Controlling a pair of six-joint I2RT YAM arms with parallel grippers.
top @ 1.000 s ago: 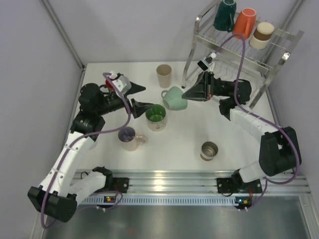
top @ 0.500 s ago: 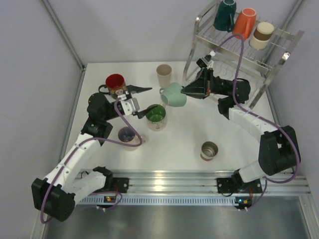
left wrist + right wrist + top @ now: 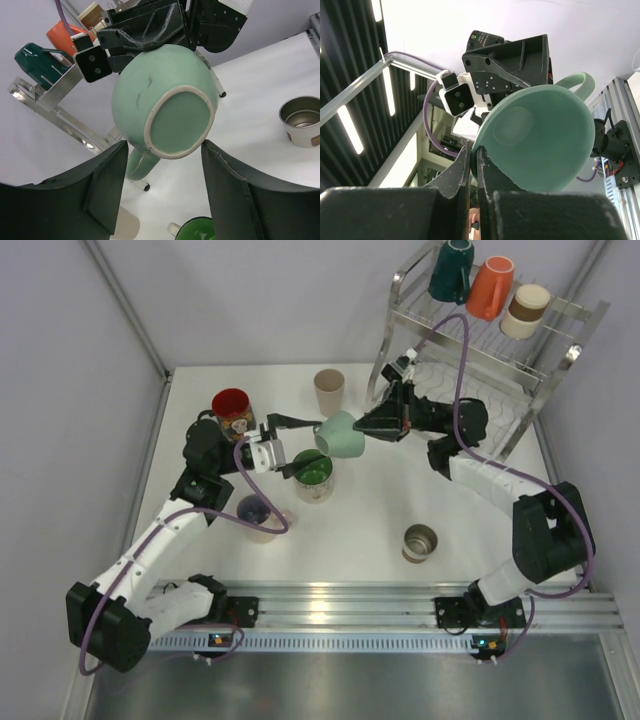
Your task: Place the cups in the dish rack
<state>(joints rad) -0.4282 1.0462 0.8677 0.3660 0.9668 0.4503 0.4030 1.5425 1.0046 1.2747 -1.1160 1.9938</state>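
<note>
My right gripper (image 3: pixel 362 428) is shut on the rim of a mint mug (image 3: pixel 340 435), holding it on its side above the table. In the right wrist view the mint mug's (image 3: pixel 540 140) inside faces the camera, its rim pinched by my right gripper (image 3: pixel 473 160). My left gripper (image 3: pixel 312 440) is open, one finger on each side of the mug's base (image 3: pixel 175 117), without touching it. The dish rack (image 3: pixel 540 360) stands at the back right, with dark teal (image 3: pixel 452 268), orange (image 3: pixel 490 285) and white-and-brown (image 3: pixel 525 308) cups on its top tier.
On the table stand a red cup (image 3: pixel 232 403), a beige cup (image 3: pixel 328 390), a green-lined cup (image 3: pixel 313 472) right under the left gripper, a pinkish cup (image 3: pixel 258 515) and a steel cup (image 3: pixel 420 540). Walls close the left and back sides.
My left arm swung right, up to the mint mug, and its jaws narrowed. My right gripper carried the mug slightly to the left, toward the left gripper.
</note>
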